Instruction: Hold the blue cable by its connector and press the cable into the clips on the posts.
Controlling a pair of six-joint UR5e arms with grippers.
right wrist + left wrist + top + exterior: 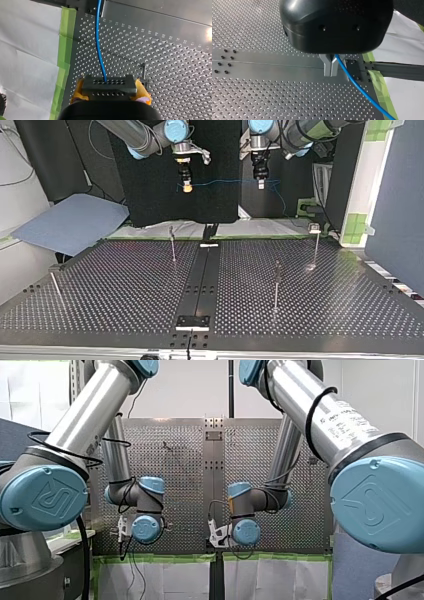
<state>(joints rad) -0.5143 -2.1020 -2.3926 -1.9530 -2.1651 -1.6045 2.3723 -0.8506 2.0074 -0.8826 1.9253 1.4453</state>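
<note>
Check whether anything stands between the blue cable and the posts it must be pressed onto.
Nothing visible does. The blue cable spans my right gripper and my left gripper above the table, with only open air between it and the posts.

The perforated surface (115, 290) is carrying thin posts (276, 287), standing well apart on both sides of a flat central strip (202, 275). Green tape (65, 37) is lining its edge beside white paper (30, 50).
</note>
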